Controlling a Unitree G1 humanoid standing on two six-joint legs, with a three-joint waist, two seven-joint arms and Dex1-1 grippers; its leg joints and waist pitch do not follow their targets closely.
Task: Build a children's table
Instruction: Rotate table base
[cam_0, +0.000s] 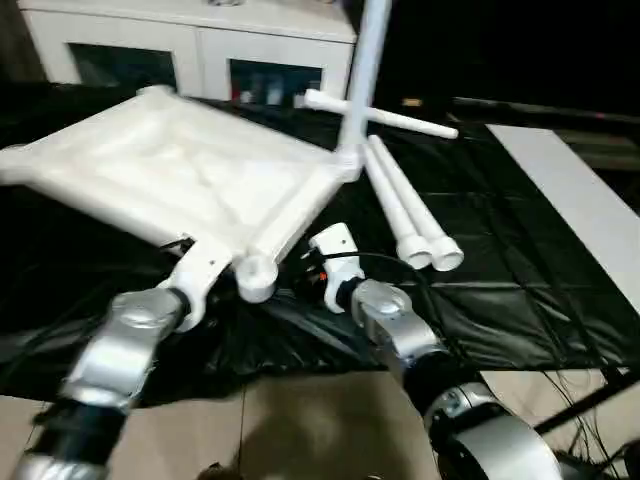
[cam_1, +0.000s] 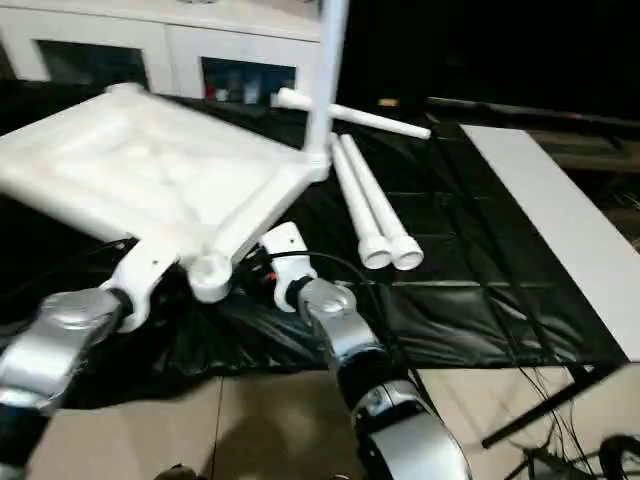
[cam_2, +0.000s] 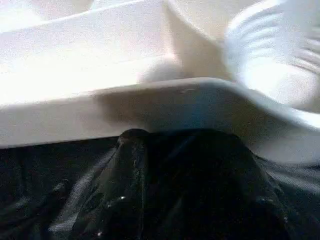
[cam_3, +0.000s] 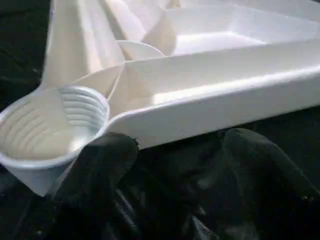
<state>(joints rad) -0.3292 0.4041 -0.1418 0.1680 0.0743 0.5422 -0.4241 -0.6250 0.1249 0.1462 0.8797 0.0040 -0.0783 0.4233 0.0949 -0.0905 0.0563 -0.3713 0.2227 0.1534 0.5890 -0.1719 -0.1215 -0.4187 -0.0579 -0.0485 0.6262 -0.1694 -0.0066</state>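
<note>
- Nearest the lens: two silver forearms reaching forward over crumpled black plastic sheeting (cam_0: 520, 290) toward the near edge of the white plastic rectangular tabletop (cam_0: 190, 170).
- Tabletop lying underside up, ribs and round corner sockets showing, near corner socket (cam_3: 47, 125) threaded inside and empty, far right corner already carrying one long white tapered round leg (cam_0: 365, 70) standing upright.
- Three loose legs on the sheeting: two side by side (cam_0: 410, 215) just right of the tabletop, one (cam_0: 380, 118) lying crosswise behind them.
- Likely light and stiff, hollow moulded plastic; smooth, so probably slippery on a bare pinch. Best taken by the straight rim beside a socket, where the wall gives the fingers a lip.
- Left gripper (cam_2: 185, 165) tucked low against the near rim, black fingers half spread; touching or merely under the edge, cannot tell.
- Right gripper (cam_3: 177, 155) half spread, fingers (cam_3: 260, 165) just below the rim beside the empty socket, pinching nothing.
</note>
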